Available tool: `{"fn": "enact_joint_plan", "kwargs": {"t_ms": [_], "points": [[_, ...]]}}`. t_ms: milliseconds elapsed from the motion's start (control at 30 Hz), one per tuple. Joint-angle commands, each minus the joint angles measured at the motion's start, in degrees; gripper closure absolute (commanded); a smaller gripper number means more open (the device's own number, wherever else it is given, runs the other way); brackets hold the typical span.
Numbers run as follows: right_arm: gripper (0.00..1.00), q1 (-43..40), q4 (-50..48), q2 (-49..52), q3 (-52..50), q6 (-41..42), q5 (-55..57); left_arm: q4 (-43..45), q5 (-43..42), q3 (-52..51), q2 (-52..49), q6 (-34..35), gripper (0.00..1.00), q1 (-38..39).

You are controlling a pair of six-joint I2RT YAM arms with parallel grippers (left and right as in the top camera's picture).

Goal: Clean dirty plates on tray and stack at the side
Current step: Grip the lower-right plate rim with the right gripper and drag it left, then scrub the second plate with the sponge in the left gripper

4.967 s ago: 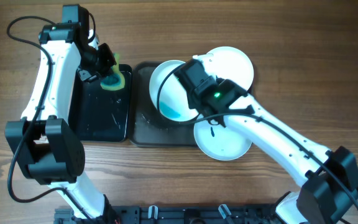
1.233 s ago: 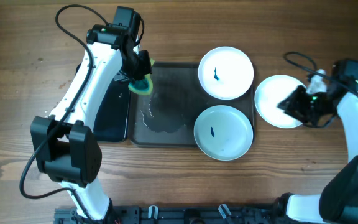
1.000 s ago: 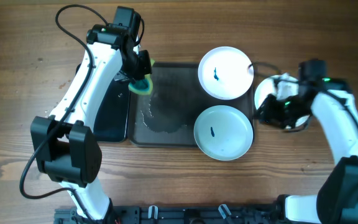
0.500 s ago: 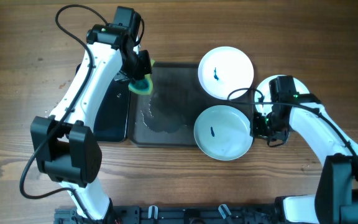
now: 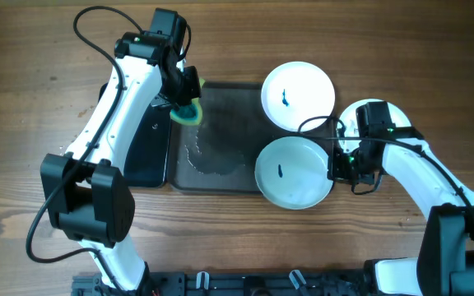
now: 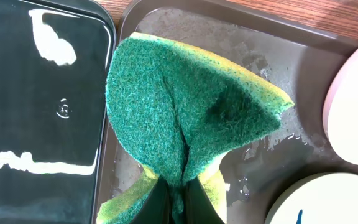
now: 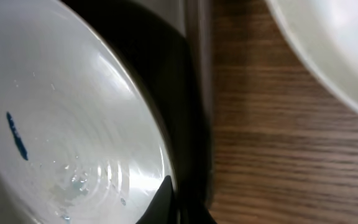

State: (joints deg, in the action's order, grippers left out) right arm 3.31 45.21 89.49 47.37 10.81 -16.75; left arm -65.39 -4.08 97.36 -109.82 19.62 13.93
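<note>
The dark grey tray (image 5: 220, 140) holds two white plates with blue smears: a far plate (image 5: 298, 96) and a near plate (image 5: 295, 173). A third plate (image 5: 383, 111) without a visible smear lies on the table right of the tray, partly under my right arm. My right gripper (image 5: 336, 164) is shut on the near plate's right rim; the right wrist view shows its fingers (image 7: 166, 199) pinching that rim (image 7: 157, 134). My left gripper (image 5: 186, 103) is shut on a green and yellow sponge (image 6: 185, 112) above the tray's far left corner.
A glossy black tray (image 5: 142, 140) lies left of the grey tray and shows in the left wrist view (image 6: 36, 106). Water film and droplets (image 5: 208, 156) sit on the grey tray's left half. Bare wooden table (image 5: 434, 66) surrounds both trays.
My right gripper left the plate on the table, moved left, and closed on the near plate's right rim; that plate shifted slightly left. My left arm with the sponge moved right.
</note>
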Motion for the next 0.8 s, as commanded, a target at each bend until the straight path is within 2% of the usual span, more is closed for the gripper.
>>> {"fn": "enact_joint_plan", "kwargs": {"t_ms": [0,200,400,500,767], "points": [[0.96,2.8,1.4,-2.7,3.6,0.3,-2.8,0.2,1.0,0.5,0.3,0.6,0.96,0.2],[0.96,11.5,-1.0,-5.2,6.2,10.7,-2.8,0.2,0.9,0.5,0.3,0.8,0.96,0.2],[0.96,23.1,-14.1,-2.1,6.3,31.3,2.3,0.4,1.0,0.5,0.3,2.1,0.96,0.2],[0.96,26.5,-16.6,2.0,7.0,38.4,4.9,0.4,1.0,0.5,0.3,2.1,0.96,0.2],[0.96,27.6,-18.6,11.7,13.5,39.5,9.0,1.1,1.2,0.5,0.3,3.1,0.96,0.2]]}}
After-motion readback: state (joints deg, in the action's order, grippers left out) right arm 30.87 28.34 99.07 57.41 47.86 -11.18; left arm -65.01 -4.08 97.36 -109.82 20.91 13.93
